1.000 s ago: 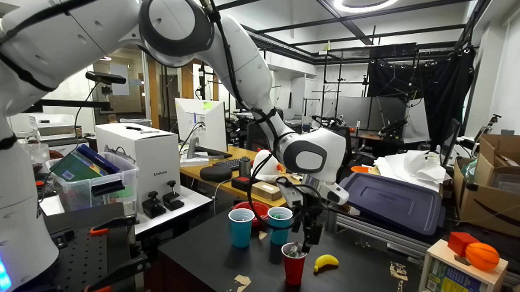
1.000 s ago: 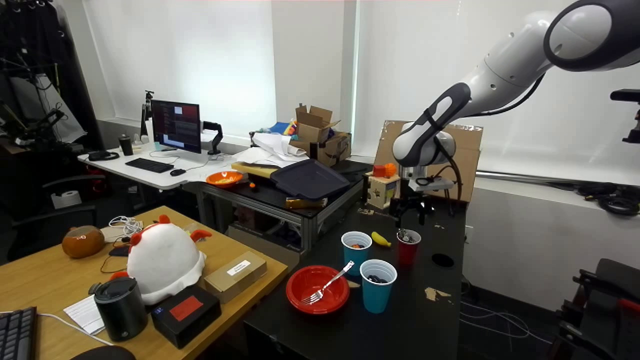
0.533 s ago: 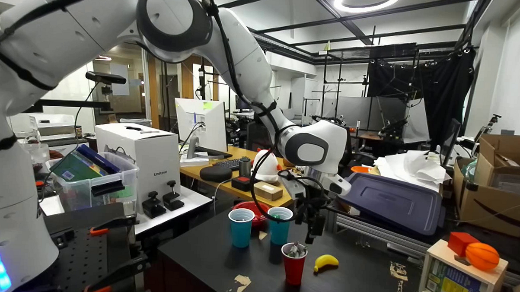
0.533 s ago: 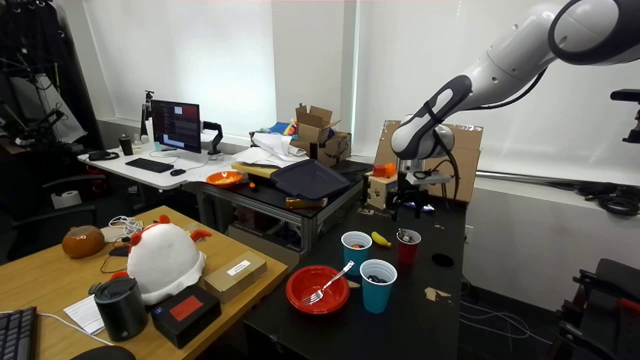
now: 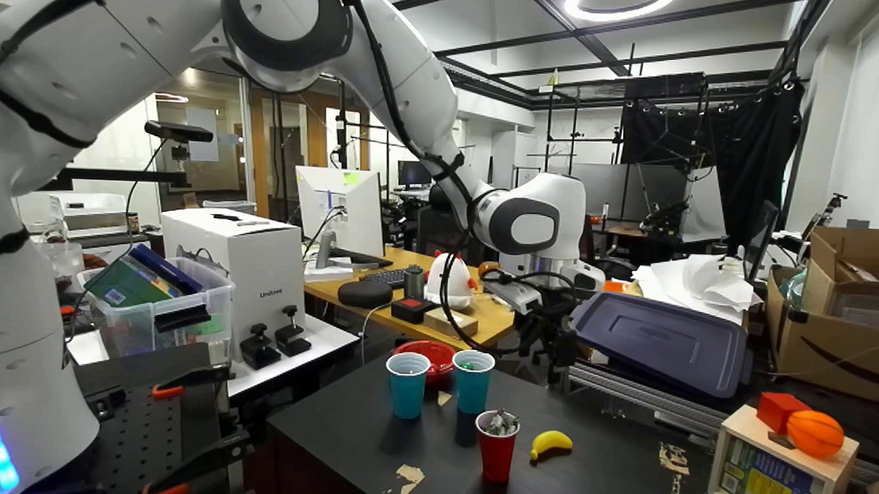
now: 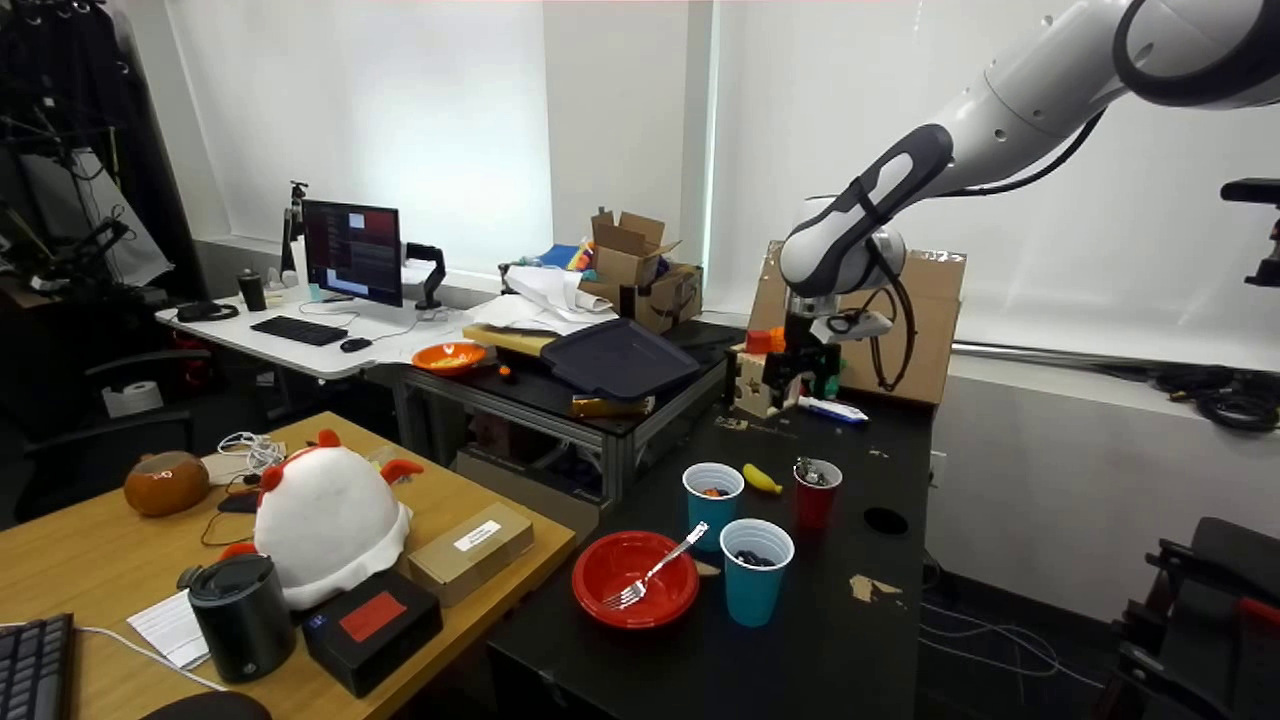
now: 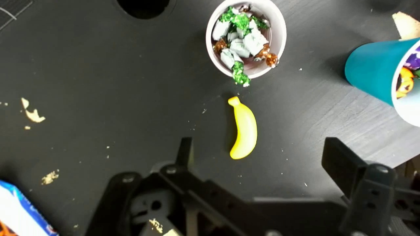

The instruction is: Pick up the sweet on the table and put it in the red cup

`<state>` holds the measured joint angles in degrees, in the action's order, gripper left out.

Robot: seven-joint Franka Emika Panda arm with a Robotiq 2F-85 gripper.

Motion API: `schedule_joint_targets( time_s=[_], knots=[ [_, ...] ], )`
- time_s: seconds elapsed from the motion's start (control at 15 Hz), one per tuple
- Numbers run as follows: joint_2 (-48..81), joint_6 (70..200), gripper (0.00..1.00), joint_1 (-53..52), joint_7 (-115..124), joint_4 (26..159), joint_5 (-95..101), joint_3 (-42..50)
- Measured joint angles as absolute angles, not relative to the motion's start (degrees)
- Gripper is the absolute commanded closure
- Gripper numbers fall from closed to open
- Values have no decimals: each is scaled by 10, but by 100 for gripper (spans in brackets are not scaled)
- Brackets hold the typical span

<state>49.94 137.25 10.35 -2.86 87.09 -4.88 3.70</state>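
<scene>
Black tabletop (image 7: 131, 82), wrist view: sweets (image 7: 239, 47) piled in the red cup (image 7: 279, 31), top centre, one poking over the rim. Gripper (image 7: 260, 147) spread wide, nothing held. Looks done to me, so back off slow, straight up, no brushing the cup.

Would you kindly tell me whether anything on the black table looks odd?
Ragged tan patches near the red cup mar the black table, perhaps peeled finish; one green-tipped sweet pokes over the cup's rim.

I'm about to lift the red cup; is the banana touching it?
Apart: an exterior view shows a strip of black tabletop between the banana and the red cup.
</scene>
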Motion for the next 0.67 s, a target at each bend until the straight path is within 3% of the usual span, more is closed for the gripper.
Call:
schedule_joint_targets(
  time_s=[0.67],
  knots=[
    [457, 1372, 0, 107, -136, 878, -35, 4]
  ],
)
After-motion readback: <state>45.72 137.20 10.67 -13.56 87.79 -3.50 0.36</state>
